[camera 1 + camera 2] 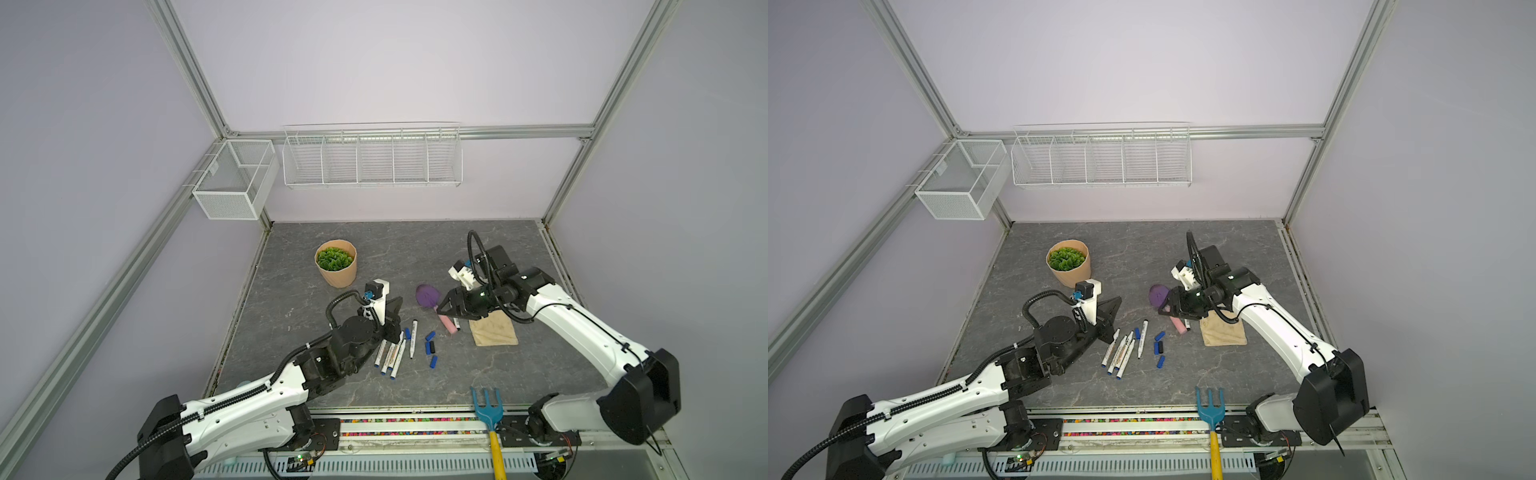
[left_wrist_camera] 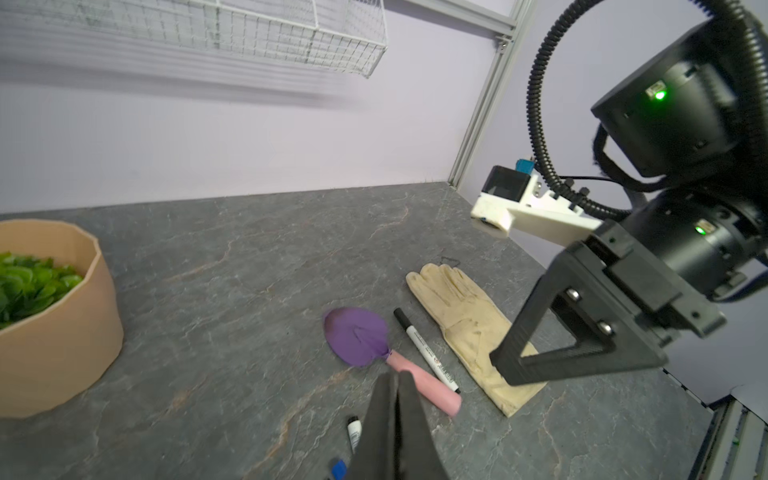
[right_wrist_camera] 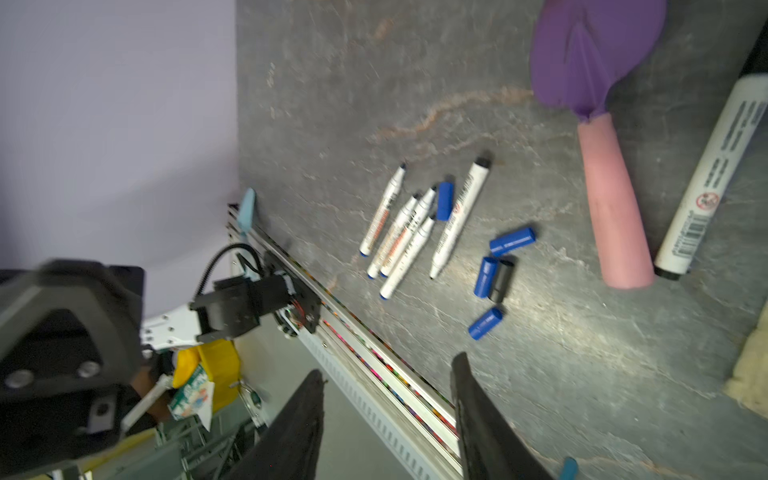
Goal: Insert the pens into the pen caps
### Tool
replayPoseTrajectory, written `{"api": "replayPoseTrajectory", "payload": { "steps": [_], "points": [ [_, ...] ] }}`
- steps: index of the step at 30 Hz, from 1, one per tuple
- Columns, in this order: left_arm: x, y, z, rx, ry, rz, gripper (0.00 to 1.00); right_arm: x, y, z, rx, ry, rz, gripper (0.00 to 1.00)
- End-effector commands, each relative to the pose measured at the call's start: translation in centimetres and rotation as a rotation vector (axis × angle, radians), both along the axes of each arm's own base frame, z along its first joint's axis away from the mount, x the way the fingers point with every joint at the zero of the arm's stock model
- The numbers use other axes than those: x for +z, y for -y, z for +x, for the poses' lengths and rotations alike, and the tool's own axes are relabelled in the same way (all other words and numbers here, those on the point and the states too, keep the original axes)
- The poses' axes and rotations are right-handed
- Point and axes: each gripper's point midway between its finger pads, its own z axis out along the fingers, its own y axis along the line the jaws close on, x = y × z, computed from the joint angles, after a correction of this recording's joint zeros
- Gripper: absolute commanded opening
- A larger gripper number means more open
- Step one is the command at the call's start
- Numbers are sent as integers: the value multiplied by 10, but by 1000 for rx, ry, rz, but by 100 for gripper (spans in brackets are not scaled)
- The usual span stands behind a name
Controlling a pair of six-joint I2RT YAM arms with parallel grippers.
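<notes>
Soft, even light fills the cell. The pale lilac walls [image 1: 395,62] look bright, and the grey marbled tabletop [image 1: 374,257] carries only faint, fuzzy shadows close under the arms. In both top views the wide lens splays the aluminium frame posts [image 1: 187,62] outward toward the edges. From the left wrist, the white wire basket [image 2: 291,37] casts a soft shadow on the wall below it and a green indicator light [image 2: 659,94] flares. From the right wrist everything is slightly smeared, and a brighter patch lies on the tabletop around the short blue plastic caps [image 3: 511,240].
</notes>
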Motion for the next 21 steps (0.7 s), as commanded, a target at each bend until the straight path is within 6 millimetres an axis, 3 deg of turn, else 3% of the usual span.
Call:
{"api": "replayPoseTrajectory", "payload": {
  "steps": [1,7,11,15,21],
  "points": [
    [-17,-32,6,157,-93,-93,0,-30,11,-17,113,32,-152,52],
    [-68,-79,0,351,-262,-96,0,-50,2,-25,236,95,-299,51],
    [-87,-89,-5,382,-316,-77,0,-63,-8,-16,273,124,-389,51],
    [-90,-104,-6,446,-332,-86,0,-78,-23,-2,303,142,-460,50],
    [-94,-102,-6,450,-344,-34,0,-97,-48,34,295,150,-510,49]
  ]
}}
